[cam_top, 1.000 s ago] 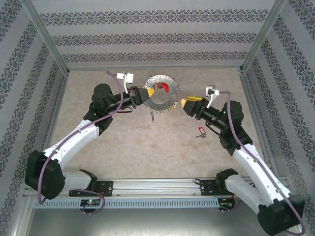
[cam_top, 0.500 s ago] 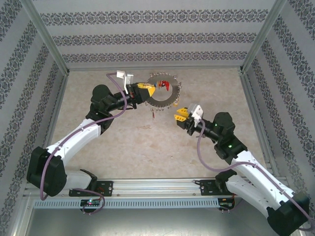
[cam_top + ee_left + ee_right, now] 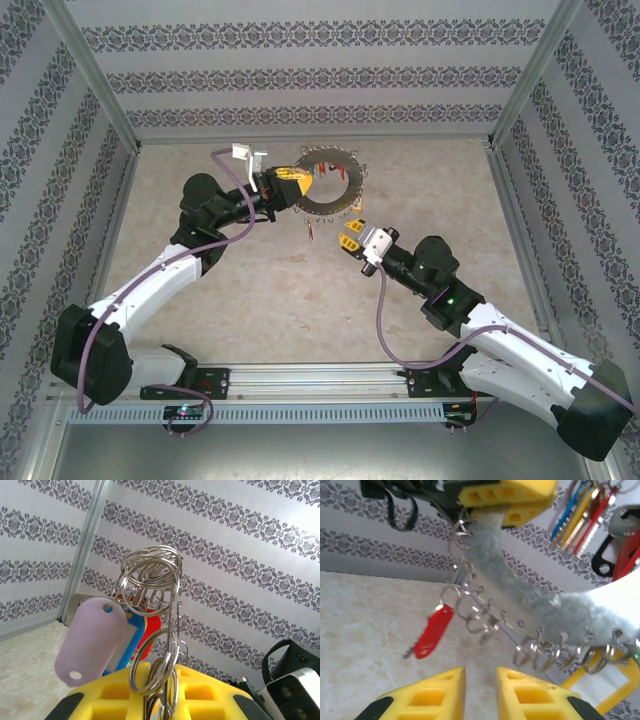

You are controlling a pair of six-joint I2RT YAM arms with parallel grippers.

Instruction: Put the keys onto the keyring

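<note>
Keyring (image 3: 335, 206), from above: held up, clamped in the left gripper (image 3: 300, 185); right gripper (image 3: 350, 238) just beside it. Left wrist: split rings (image 3: 150, 575) pinched between yellow fingers (image 3: 115, 695). Right wrist: jaws nearly closed, seemingly empty; approach the 1 red key (image 3: 434, 636) squarely, ring held steady.

I see my right gripper (image 3: 480, 675), fingers narrowly parted, just below the grey keyring (image 3: 520, 585); a red-tagged key (image 3: 432, 637) hangs from it.
</note>
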